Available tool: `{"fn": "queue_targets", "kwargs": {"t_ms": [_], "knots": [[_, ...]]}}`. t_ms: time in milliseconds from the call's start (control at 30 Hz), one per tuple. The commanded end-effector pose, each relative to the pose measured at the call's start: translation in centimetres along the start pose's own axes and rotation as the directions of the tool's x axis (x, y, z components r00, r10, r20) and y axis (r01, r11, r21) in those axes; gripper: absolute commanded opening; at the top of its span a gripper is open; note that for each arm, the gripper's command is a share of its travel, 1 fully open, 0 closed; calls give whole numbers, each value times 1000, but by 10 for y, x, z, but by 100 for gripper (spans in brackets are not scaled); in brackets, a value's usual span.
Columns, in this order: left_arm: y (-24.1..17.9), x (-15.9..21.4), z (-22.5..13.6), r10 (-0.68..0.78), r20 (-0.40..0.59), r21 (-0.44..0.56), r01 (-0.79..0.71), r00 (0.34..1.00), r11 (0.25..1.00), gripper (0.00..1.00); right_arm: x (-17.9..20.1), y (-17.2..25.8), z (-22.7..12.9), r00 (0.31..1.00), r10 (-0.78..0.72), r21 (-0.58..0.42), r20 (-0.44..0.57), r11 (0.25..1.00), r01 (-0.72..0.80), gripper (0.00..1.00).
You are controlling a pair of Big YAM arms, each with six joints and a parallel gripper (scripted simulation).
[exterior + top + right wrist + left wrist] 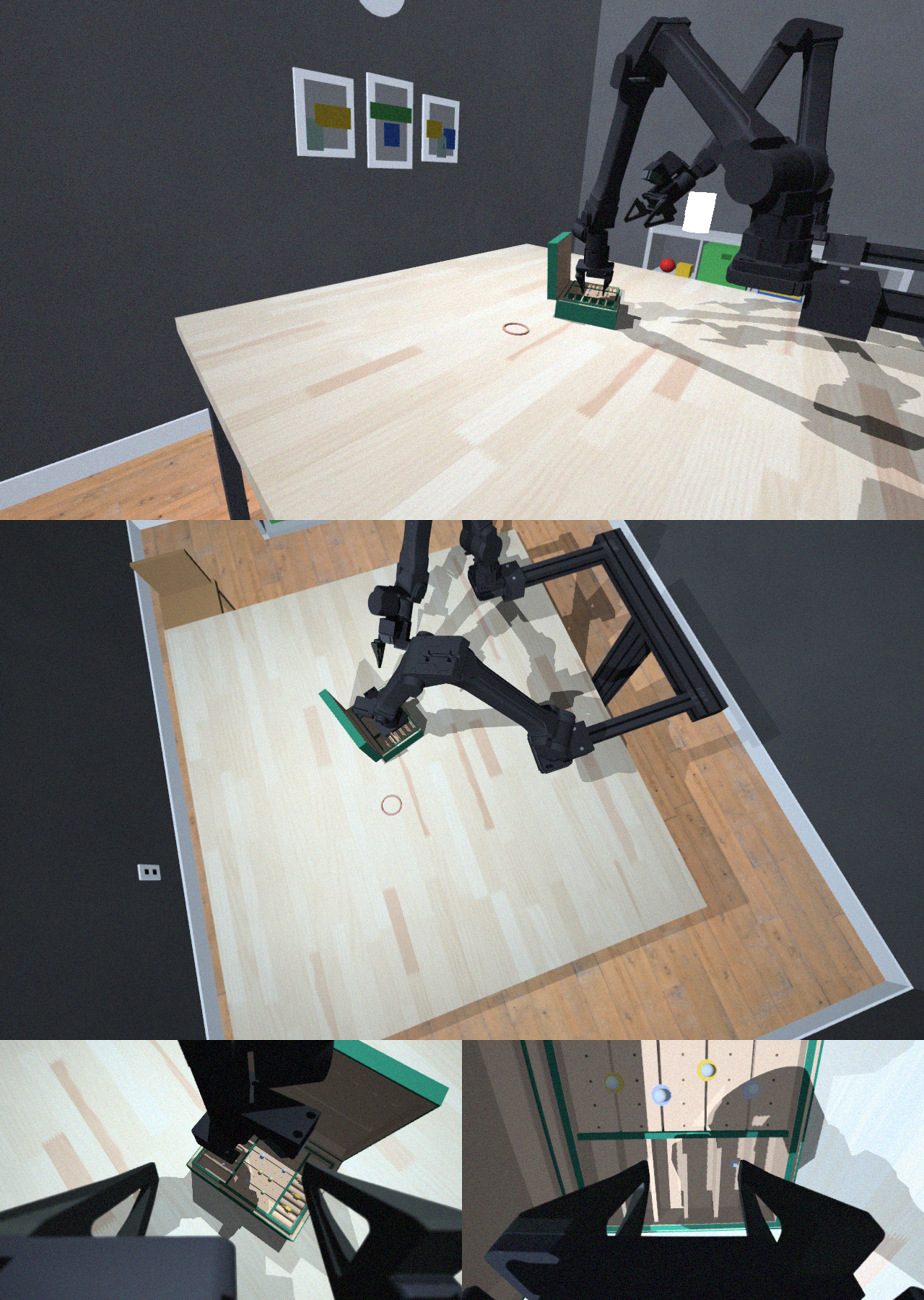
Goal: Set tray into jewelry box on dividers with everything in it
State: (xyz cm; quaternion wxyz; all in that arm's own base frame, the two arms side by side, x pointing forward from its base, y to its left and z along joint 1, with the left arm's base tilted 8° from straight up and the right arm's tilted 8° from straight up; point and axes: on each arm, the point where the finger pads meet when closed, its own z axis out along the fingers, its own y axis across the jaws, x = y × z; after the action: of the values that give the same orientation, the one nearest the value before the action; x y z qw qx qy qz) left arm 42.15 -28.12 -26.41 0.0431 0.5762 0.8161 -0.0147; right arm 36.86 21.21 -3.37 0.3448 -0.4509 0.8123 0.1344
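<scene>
The green jewelry box (405, 748) (585, 314) (390, 1105) stands open, its lid (349, 725) (554, 266) upright. The tray (617, 1136) (289, 1184) lies inside the box walls and looks about level; the dividers beneath are hidden. Pearl-like studs (661, 1095) (260, 1172) sit in its middle section, and yellow pieces (296, 1196) lie in the ridged end. My left gripper (594, 294) (694, 1168) is partly open with nothing between its fingers, low over the slotted end section. My right gripper (378, 664) (636, 222) is wide open and empty, raised beside the box.
A thin pink ring (382, 804) (515, 334) lies on the table (310, 882) (413, 414), apart from the box. The upright lid stands close beside my left gripper. My left arm reaches over the box, with my right arm nearby.
</scene>
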Motion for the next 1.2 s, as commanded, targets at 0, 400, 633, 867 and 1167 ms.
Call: {"fn": "queue_targets", "kwargs": {"t_ms": [0,400,633,867,1167], "knots": [[18,-34,-14,13,246,-56,1,969,998,60,-23,-14,6,999,-8,25,46,1000,6,100],[5,-55,-20,46,417,-42,-31,908,999,60,-23,-14,6,999,-8,25,46,1000,6,100],[11,-62,-22,51,427,-53,-31,903,998,60,-23,-14,6,999,-8,25,46,1000,6,100],[11,-62,-22,51,426,-54,-31,903,998,60,-23,-14,6,999,-8,25,46,1000,6,100],[11,-62,-22,51,426,-54,-31,903,998,60,-23,-14,6,999,-8,25,46,1000,6,100]]}}
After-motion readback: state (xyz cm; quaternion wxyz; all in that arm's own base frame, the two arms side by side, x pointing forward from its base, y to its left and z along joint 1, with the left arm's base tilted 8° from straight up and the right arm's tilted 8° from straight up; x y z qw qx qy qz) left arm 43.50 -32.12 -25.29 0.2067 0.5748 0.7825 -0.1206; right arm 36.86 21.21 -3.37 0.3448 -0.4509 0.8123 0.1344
